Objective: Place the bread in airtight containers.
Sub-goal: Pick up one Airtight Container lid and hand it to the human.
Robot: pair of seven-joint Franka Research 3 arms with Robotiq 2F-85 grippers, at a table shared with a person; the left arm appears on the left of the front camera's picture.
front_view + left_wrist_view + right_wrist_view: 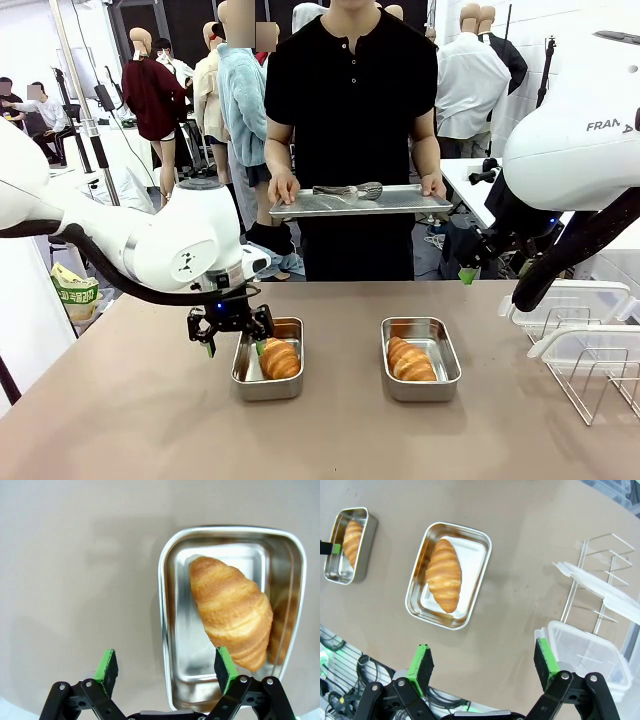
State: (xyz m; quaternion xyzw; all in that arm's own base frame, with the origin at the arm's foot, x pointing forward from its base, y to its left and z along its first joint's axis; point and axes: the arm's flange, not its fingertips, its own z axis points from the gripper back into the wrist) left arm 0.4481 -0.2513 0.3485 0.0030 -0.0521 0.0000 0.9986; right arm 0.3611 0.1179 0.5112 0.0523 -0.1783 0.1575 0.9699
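Bare table (130, 430) lies open across the bottom of the frame. Mid-frame, two uncovered tins sit well apart. The left tin (268, 393) holds the left croissant (279, 358), and the right tin (420, 392) holds the right croissant (410, 360). The left gripper (237, 345) straddles the left tin's outer rim, fingers apart and empty. The right gripper (482, 665) hovers high at the right, fingers apart and empty. Lids (565, 300) rest on a wire rack (590, 390) at the right edge. Beyond the far edge, a person holds a tray (400, 203).
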